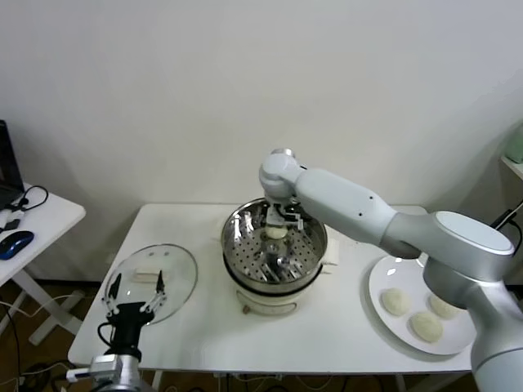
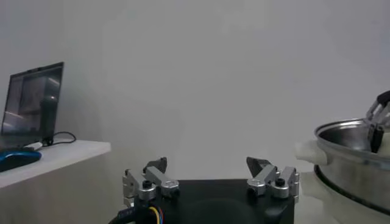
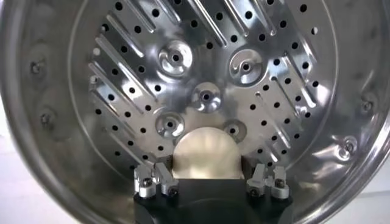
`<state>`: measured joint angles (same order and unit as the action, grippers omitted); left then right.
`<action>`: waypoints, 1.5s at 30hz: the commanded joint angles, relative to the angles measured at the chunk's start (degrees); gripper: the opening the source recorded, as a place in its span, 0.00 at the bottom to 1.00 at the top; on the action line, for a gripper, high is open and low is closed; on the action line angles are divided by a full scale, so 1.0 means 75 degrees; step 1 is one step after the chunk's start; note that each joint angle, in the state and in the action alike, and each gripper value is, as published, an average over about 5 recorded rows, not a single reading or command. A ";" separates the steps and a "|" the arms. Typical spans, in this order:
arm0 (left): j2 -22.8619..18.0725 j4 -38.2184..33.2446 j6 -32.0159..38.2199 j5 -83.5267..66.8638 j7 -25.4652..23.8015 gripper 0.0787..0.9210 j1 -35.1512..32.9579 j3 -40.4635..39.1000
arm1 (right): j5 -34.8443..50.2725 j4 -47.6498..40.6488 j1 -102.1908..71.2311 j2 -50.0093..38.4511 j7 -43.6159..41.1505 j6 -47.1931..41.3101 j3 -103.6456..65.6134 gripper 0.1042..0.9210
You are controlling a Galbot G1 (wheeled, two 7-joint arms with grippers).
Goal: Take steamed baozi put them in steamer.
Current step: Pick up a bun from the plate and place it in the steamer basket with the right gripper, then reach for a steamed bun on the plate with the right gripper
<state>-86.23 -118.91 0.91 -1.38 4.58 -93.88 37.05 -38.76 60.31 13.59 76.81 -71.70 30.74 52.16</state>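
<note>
**One bun in the steamer, three on the plate**

A cream-white bun (image 3: 206,155) lies on the perforated tray inside the steamer (image 1: 242,245), toward the pot's far wall. The right gripper (image 1: 280,220) hangs straight over it, reaching down past the rim. In the right wrist view its fingers (image 3: 159,179) stand on either side of the bun, parted about as wide as the bun is; whether the pads press on the dough or stand just clear cannot be told.

The steamer, a shiny steel pot on a white base, sits at the middle of the white table (image 1: 204,327), a little nearer the back edge than the front.

The other three buns (image 1: 397,301) lie close together on a large white plate (image 1: 377,282) at the table's right end, near the front edge.

A round glass lid (image 1: 176,273) lies flat at the table's left end, well apart from the steamer.

The left gripper (image 1: 136,294) is parked in the air at the table's front left corner, over the near edge of the lid, pointing toward the wall. Its jaws stand wide with nothing between them.

Off the left end, a separate white desk (image 1: 49,220) carries a blue mouse (image 1: 16,242) and a laptop (image 2: 33,103).
</note>
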 commanded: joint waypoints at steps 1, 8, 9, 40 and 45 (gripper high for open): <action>-0.0001 -0.0003 0.0021 0.0015 -0.0118 0.88 -0.0018 0.0001 | -0.0175 -0.0085 -0.0108 0.0107 0.0011 0.0049 -0.0011 0.80; -0.0007 0.0009 0.0012 0.0020 -0.0093 0.88 -0.0002 0.0008 | -0.0126 0.0006 -0.0070 0.0002 0.0002 0.0100 -0.0079 0.88; -0.0009 0.0012 0.0012 0.0020 -0.0091 0.88 0.0000 0.0007 | -0.0081 0.0055 -0.0032 -0.0034 -0.0013 0.0105 -0.0096 0.88; 0.0461 0.0118 0.0471 0.0425 0.0051 0.88 0.0048 -0.0805 | 0.6830 0.1712 0.1297 -0.6504 -0.0424 -0.4188 0.1126 0.88; 0.0461 0.0099 0.0506 0.0444 0.0065 0.88 -0.0095 -0.0752 | 0.6016 0.1882 -0.0788 -0.7000 -0.0358 -0.4200 -0.0277 0.88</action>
<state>-83.19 -118.02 4.33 1.58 4.98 -94.03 31.92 6.81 73.53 20.23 33.63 -74.45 2.59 57.23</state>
